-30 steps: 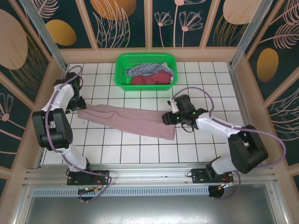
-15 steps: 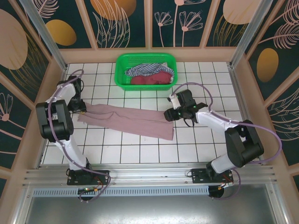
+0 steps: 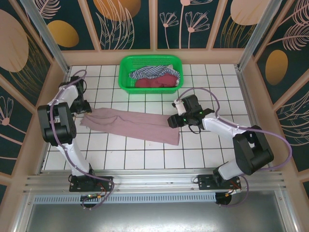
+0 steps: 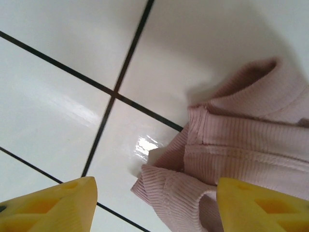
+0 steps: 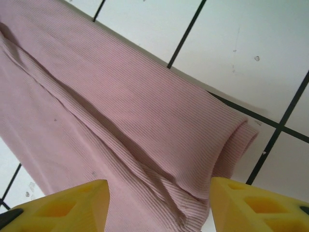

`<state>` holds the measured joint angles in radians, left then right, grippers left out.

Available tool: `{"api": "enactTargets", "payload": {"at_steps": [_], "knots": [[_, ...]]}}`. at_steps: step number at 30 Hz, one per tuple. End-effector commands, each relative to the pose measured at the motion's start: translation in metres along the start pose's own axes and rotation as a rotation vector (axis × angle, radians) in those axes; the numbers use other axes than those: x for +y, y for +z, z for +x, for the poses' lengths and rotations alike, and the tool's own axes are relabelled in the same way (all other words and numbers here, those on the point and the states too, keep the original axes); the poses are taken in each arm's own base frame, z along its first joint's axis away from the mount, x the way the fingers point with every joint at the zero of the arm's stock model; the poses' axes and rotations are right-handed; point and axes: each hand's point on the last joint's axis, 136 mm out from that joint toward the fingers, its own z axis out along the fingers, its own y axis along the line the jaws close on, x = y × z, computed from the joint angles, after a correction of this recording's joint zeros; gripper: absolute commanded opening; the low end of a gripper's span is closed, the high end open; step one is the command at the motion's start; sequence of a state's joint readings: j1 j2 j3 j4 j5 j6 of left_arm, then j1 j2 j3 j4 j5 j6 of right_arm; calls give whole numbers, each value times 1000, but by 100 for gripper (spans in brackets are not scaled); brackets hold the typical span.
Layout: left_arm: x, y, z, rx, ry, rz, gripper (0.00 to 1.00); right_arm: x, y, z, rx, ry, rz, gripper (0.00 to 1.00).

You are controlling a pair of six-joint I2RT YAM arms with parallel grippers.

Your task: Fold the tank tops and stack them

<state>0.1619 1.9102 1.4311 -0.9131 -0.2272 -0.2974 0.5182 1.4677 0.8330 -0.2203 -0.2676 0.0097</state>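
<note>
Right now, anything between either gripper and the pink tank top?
Nothing visible. The left gripper stands open over the strap end of the pink tank top, and the right gripper is open over its folded opposite end, with cloth and the tiled table beneath each. The green basket sits apart, at the back.

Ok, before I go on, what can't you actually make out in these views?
Top external: maroon top and striped top are bunched in the green basket; its wall and their own folds hide how they lie.
Top external: pink top layers are too small to check for alignment.
Left wrist: its end runs off the right and bottom edges.
Right wrist: it runs off the left and bottom edges.
</note>
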Motion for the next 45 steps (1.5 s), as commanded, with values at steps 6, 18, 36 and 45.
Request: {"api": "enactTargets", "payload": {"at_steps": [6,18,36,45], "knots": [[-41,-69,30,-67,-97,311,67,12,-1,3,1,-146,-30,57],[-123,-31,82,21,-150,502,67,0,53,-7,61,-370,-41,59],[-109,24,46,28,64,204,67,41,63,78,286,-397,-170,54],[-120,24,-21,-82,236,114,68,113,58,97,342,-394,-249,53]]}}
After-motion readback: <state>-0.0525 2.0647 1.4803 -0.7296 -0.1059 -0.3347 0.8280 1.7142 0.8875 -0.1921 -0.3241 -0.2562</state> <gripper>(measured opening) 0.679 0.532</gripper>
